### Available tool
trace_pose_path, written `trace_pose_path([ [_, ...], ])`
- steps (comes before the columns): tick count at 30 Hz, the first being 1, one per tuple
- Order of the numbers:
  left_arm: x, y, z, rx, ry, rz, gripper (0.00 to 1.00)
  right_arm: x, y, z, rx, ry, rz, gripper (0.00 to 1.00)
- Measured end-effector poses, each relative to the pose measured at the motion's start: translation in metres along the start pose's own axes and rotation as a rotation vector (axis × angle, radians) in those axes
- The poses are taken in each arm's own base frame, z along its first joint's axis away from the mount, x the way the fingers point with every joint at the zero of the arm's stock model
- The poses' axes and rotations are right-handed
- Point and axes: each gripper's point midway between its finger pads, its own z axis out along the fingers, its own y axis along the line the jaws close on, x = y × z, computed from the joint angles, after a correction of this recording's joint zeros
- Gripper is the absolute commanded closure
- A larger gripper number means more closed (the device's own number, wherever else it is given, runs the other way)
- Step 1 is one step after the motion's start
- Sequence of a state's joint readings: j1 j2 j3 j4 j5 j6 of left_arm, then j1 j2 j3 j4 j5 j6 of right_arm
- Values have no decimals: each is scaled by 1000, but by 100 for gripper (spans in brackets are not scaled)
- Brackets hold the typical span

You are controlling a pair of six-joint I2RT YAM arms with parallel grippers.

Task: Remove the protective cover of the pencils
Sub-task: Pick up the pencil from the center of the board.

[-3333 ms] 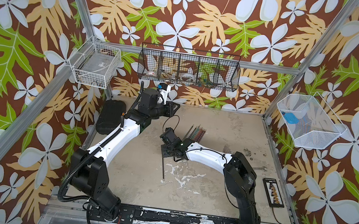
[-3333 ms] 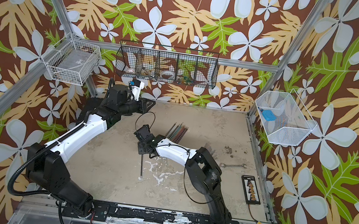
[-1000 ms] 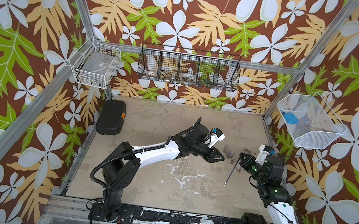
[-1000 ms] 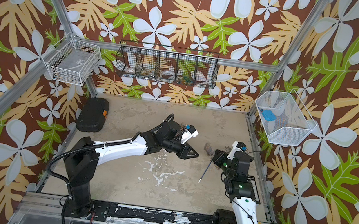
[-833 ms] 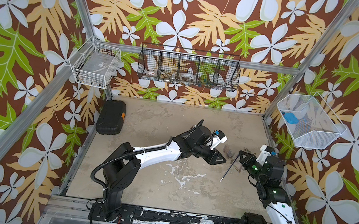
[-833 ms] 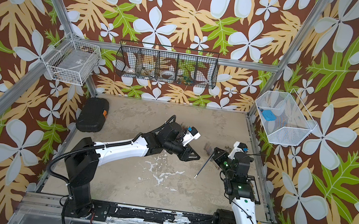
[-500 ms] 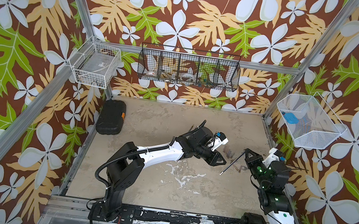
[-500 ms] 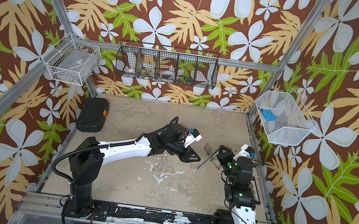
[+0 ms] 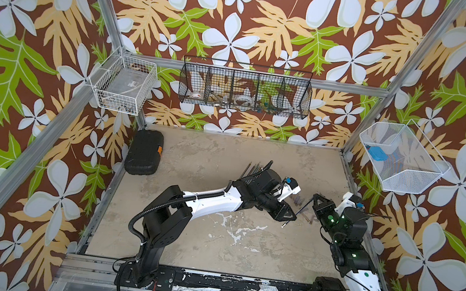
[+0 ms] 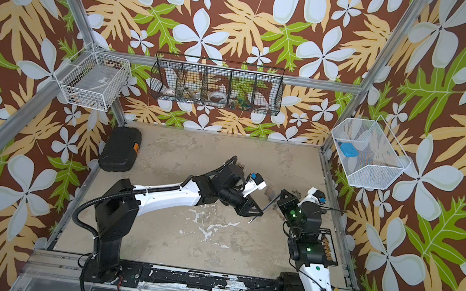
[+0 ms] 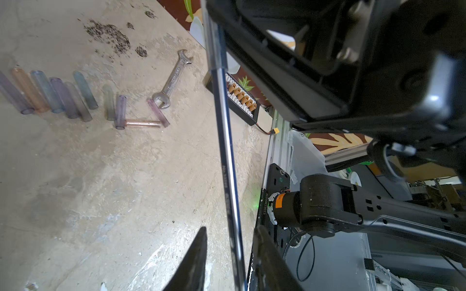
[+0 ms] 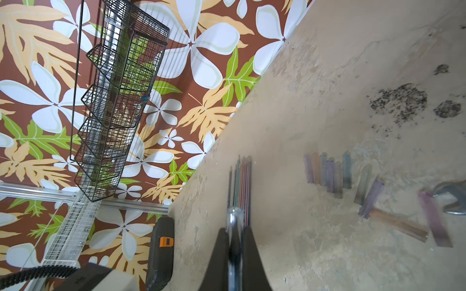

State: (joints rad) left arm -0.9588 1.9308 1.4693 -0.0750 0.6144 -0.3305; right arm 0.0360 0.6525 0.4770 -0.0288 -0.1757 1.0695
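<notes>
My right gripper (image 12: 234,230) is shut on one dark pencil (image 11: 228,161) at its clear-covered end, whose rounded tip pokes past the fingertips. That pencil slants down from the right gripper (image 9: 314,197) through my left gripper (image 9: 289,216) in both top views. Its silvery end (image 10: 250,221) sticks out beyond the left jaws. The left gripper (image 11: 230,233) stands open around the shaft, with a gap showing beside one finger (image 11: 199,252). The other pencils (image 12: 242,181) lie bundled on the table, half hidden behind the left arm (image 9: 254,169). Several pulled-off translucent covers (image 11: 50,93) lie in a row.
A silver wrench (image 11: 174,78) and a black connector board (image 11: 242,98) lie near the covers by the table's right edge. A black case (image 9: 145,153) sits at the back left. Wire baskets (image 9: 245,91) hang on the walls. Dark crumbs (image 12: 401,103) speckle the table.
The right gripper has brought its pencil up and rightward to the left gripper, so the shaft now runs between the left jaws. The left arm has moved right and down.
</notes>
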Motion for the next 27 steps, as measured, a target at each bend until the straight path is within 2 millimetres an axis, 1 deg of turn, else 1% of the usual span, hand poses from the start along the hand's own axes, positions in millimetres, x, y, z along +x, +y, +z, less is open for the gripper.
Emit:
trace_pose_path([
  [2,3,-1,4,-3,18,0,67,0,0,0,-3,-1,3,100],
  [3,4,-1,6,-6,24,5,69,0,0,0,-1,-5,3,100],
  [9,7,8,10,-47,52,-20,98,-5,2,-1,3,-25,3,100],
  [10,7,9,11,-48,54,-15,100,-6,2,-2,4,-28,-1,100],
  [12,7,9,11,-51,56,-14,100,-7,2,-2,12,-33,-3,99],
  [14,6,10,11,-56,58,-15,100,-8,1,-3,23,-30,-20,78],
  [16,6,11,10,-71,61,-2,100,-10,3,-3,36,-26,-64,54],
  [18,4,16,9,-102,65,-3,100,-14,11,-2,48,-14,-148,48],
  [20,2,25,9,-155,71,11,100,-20,26,-1,42,17,-258,45],
  [22,1,36,9,-218,85,21,100,-22,38,0,24,51,-348,43],
  [24,0,46,8,-281,96,39,100,-25,35,-1,26,77,-405,42],
  [27,1,60,1,-375,116,69,100,-28,27,-7,8,113,-431,40],
])
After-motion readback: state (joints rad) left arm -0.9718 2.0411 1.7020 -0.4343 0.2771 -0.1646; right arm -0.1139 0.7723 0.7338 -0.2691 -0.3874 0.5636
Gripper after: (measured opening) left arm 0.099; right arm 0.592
